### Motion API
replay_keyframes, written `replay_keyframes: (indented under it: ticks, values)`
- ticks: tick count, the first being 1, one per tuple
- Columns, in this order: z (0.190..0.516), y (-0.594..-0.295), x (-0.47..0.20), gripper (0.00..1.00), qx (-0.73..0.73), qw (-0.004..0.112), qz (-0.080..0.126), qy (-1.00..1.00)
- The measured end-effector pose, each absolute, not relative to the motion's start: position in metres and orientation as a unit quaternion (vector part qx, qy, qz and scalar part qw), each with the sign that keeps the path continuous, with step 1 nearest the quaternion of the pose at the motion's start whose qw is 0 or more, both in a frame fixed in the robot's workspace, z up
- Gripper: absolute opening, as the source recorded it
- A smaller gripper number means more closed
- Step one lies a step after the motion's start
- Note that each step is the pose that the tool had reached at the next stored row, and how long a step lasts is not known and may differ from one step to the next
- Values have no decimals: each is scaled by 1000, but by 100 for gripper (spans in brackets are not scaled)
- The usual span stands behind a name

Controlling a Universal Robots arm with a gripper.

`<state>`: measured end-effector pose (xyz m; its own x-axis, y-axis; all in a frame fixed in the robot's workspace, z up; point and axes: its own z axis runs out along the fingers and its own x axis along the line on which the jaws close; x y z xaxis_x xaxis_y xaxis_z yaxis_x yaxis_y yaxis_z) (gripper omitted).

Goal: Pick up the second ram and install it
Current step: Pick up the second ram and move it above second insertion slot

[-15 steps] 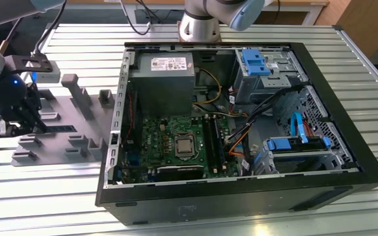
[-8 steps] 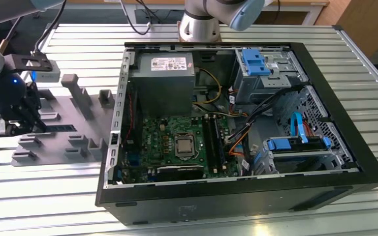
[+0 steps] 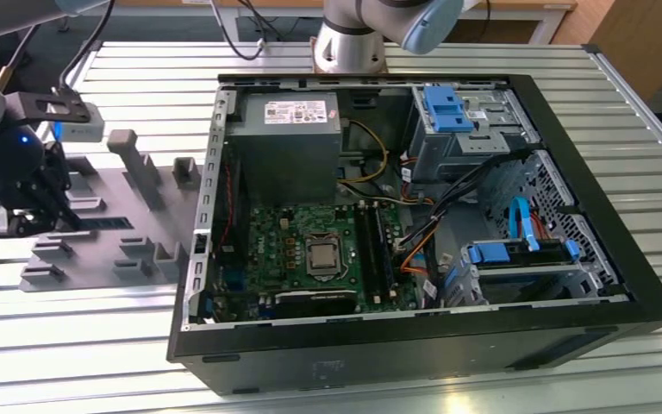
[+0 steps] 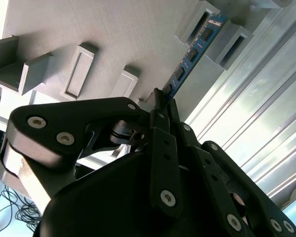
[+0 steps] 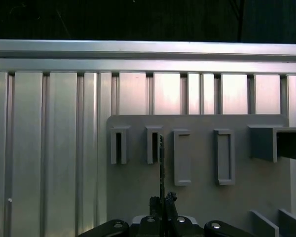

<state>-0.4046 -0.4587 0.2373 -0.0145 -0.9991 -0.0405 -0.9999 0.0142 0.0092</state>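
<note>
The second ram (image 4: pixel 192 52) is a thin blue-green stick with dark chips. One end shows in line with two raised blocks of the grey holder tray (image 4: pixel 113 34). In the first wrist view the ram (image 5: pixel 161 163) shows edge-on, held above the tray (image 5: pixel 197 197). My gripper (image 4: pixel 160 98) is shut on the near end of the stick, also seen in the first wrist view (image 5: pixel 163 200). In the exterior view the gripper (image 3: pixel 32 216) hangs over the tray (image 3: pixel 107 203) at the exterior view's left, apart from the open computer case (image 3: pixel 572 328).
The case lies on a slatted aluminium table (image 3: pixel 66 345), with the motherboard (image 3: pixel 279 246) and its long black slots (image 3: pixel 375 246) exposed. Cables (image 3: pixel 417 241), drive bays (image 3: pixel 515 254) and a power supply (image 3: pixel 290 121) crowd the case. The arm's base (image 3: pixel 348 43) stands behind it.
</note>
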Motion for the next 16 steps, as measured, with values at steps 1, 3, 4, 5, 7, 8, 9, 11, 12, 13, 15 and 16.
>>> replay_keyframes:
  ticks: [1,3,4,5,7,8,9,11,12,13,15,16]
  values:
    - [238,-459,-405,14,-702,11,17,712]
    - [241,-459,-405,14,-702,11,17,712]
    - [242,-459,-405,14,-702,11,17,712]
    - [243,-458,-405,14,-702,11,17,712]
    - [245,-458,-405,14,-702,11,17,712]
    - [246,-458,-405,14,-702,11,17,712]
    - [247,-458,-405,14,-702,11,17,712]
    - [249,-458,-405,14,-702,11,17,712]
    - [250,-458,-405,14,-702,11,17,712]
    - [250,-458,-405,14,-702,11,17,712]
    - [252,-458,-405,14,-702,11,17,712]
    - [252,-458,-405,14,-702,11,17,712]
